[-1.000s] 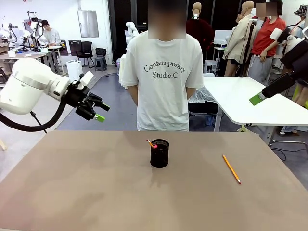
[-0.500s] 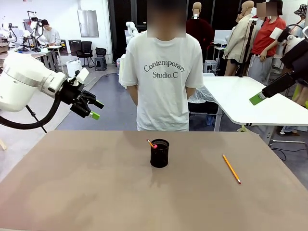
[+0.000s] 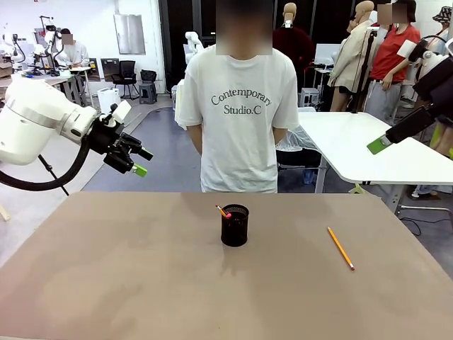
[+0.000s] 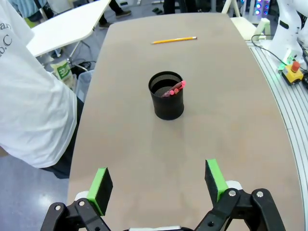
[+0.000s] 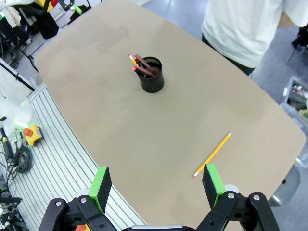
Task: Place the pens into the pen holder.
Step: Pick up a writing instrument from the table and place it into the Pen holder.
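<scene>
Green-padded left hand (image 4: 158,183): jaws spread wide, grasping nothing, raised off the counter (image 3: 127,283) at its left side.
Right hand (image 5: 156,184): likewise spread wide and empty, high above the counter.
Pen holder (image 3: 235,227): upright at mid-counter, mouth up, well apart from both hands; straight ahead of the left hand in its wrist view.
Pens (image 5: 139,64): standing in the holder, leaning out over its rim toward the robot's left.
Yellow pencil (image 3: 340,248): flat on the counter to the holder's right, well apart from it, touched by neither hand; long axis diagonal, far end nearer the holder, near end toward the right edge.
</scene>
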